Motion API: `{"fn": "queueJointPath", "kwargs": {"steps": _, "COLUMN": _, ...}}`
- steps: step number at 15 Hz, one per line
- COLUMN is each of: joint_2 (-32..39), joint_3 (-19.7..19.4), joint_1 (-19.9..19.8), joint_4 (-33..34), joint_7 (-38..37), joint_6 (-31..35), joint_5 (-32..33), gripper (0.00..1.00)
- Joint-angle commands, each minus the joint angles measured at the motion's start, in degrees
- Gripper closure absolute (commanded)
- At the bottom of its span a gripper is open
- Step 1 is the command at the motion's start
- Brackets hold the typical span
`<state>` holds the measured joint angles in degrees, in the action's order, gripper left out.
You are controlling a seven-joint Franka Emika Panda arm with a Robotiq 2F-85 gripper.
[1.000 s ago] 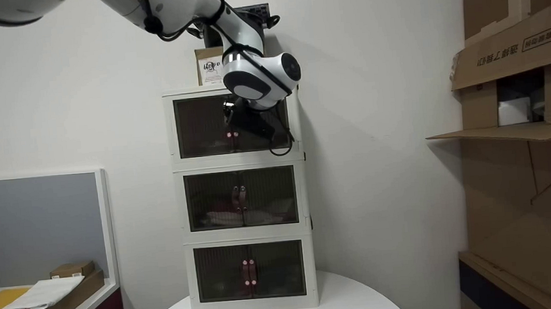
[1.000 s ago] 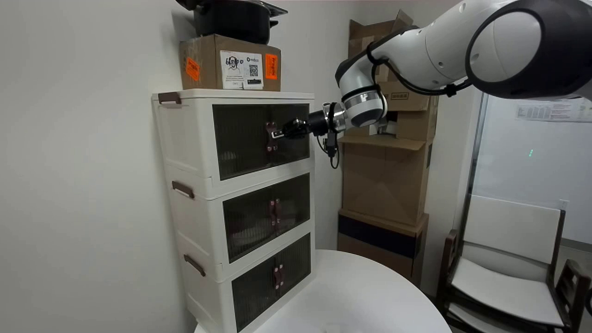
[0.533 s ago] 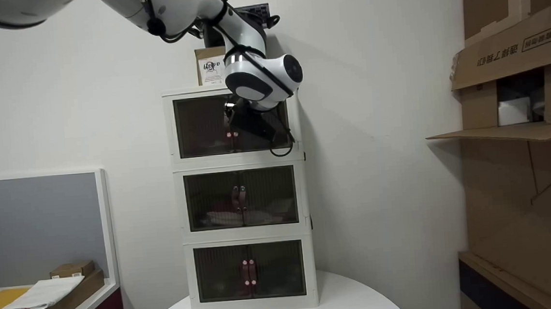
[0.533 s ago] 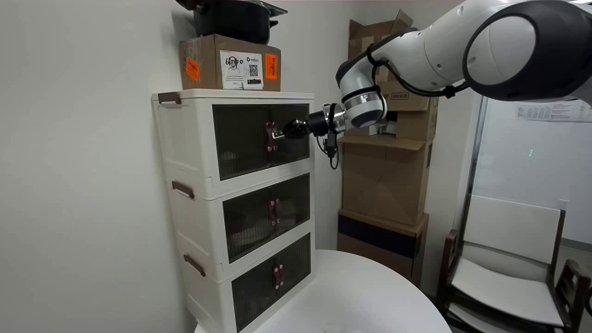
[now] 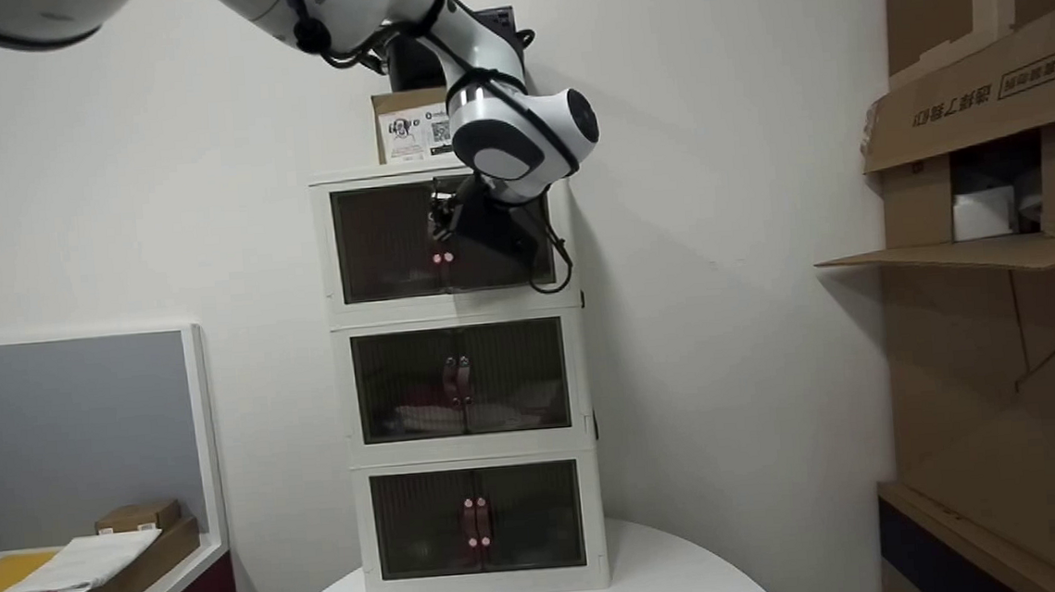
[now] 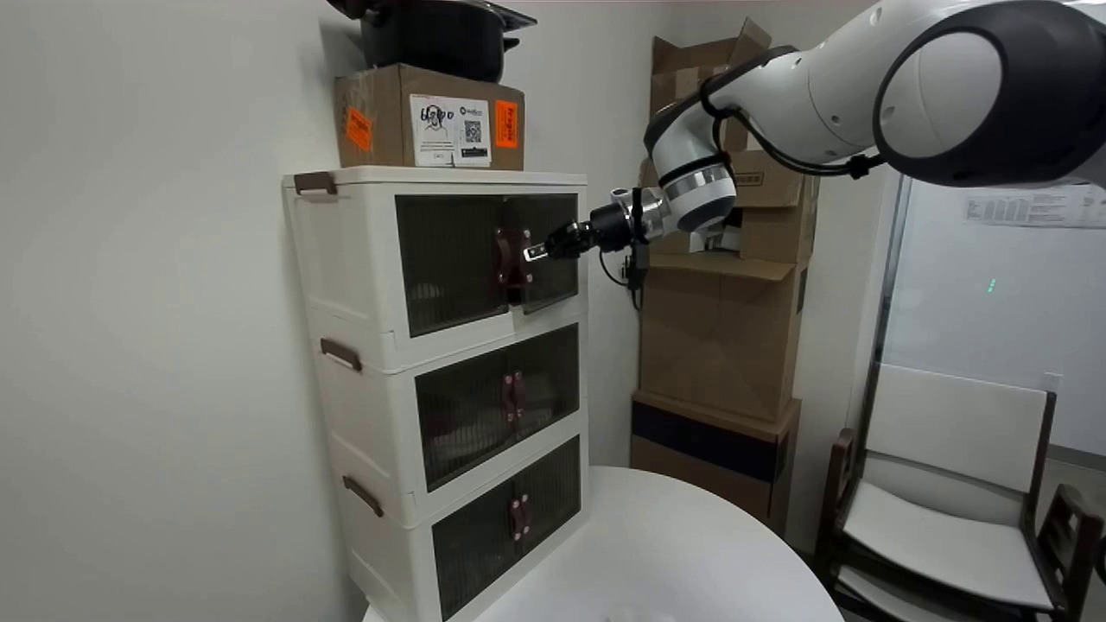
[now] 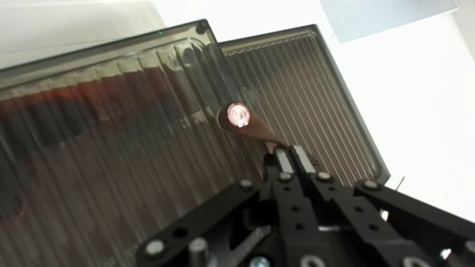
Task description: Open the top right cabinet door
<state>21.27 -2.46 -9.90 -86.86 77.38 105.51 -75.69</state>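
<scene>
The top right cabinet door (image 6: 551,283), a dark see-through panel, stands ajar. Its inner edge juts out past the matching left door (image 6: 449,268) of the white cabinet's uppermost tier. In the wrist view the pulled-out door (image 7: 111,159) fills the left side, with the left door (image 7: 308,85) behind it. My gripper (image 7: 291,148) is shut on the brown-red strap handle (image 7: 256,128), which looks stretched towards the fingertips. An exterior view shows the gripper (image 6: 536,252) at that handle. In another exterior view the wrist and its black camera (image 5: 495,229) cover much of the door.
A cardboard box (image 6: 462,121) with a black pot (image 6: 436,39) stands on the cabinet. Two lower tiers (image 5: 464,384) sit below on a round white table (image 6: 665,544). Tall cardboard boxes (image 6: 717,337) and a chair (image 6: 950,492) stand beyond the table.
The jaws have closed onto the handle. Over the last half second the gripper has drawn back from the cabinet, and the top right door has swung outward from closed to ajar.
</scene>
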Motion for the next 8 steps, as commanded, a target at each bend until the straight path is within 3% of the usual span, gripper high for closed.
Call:
{"fn": "queueJointPath", "kwargs": {"steps": 1, "joint_2": -1.9, "joint_3": -0.1, "joint_1": 0.4, "joint_4": -2.2, "joint_7": 0.1, "joint_6": -4.1, "joint_5": 1.9, "gripper": 0.95}}
{"fn": "queueJointPath", "kwargs": {"steps": 2, "joint_2": -2.4, "joint_3": -0.3, "joint_1": 0.2, "joint_4": -2.7, "joint_7": 0.4, "joint_6": -3.1, "joint_5": 1.6, "gripper": 0.94}}
{"fn": "queueJointPath", "kwargs": {"steps": 3, "joint_2": -2.9, "joint_3": -0.6, "joint_1": 0.4, "joint_4": -3.2, "joint_7": 0.3, "joint_6": -1.3, "joint_5": 1.6, "gripper": 0.78}}
{"fn": "queueJointPath", "kwargs": {"steps": 4, "joint_2": -3.2, "joint_3": -0.8, "joint_1": 0.3, "joint_4": -3.5, "joint_7": 0.3, "joint_6": -0.6, "joint_5": 1.2, "gripper": 0.69}}
{"fn": "queueJointPath", "kwargs": {"steps": 5, "joint_2": -3.6, "joint_3": -0.9, "joint_1": 0.3, "joint_4": -4.0, "joint_7": 0.6, "joint_6": 0.3, "joint_5": 0.8, "gripper": 0.68}}
{"fn": "queueJointPath", "kwargs": {"steps": 8, "joint_2": -5.3, "joint_3": -1.4, "joint_1": 0.5, "joint_4": -5.7, "joint_7": 0.0, "joint_6": 3.9, "joint_5": -0.2, "gripper": 0.45}}
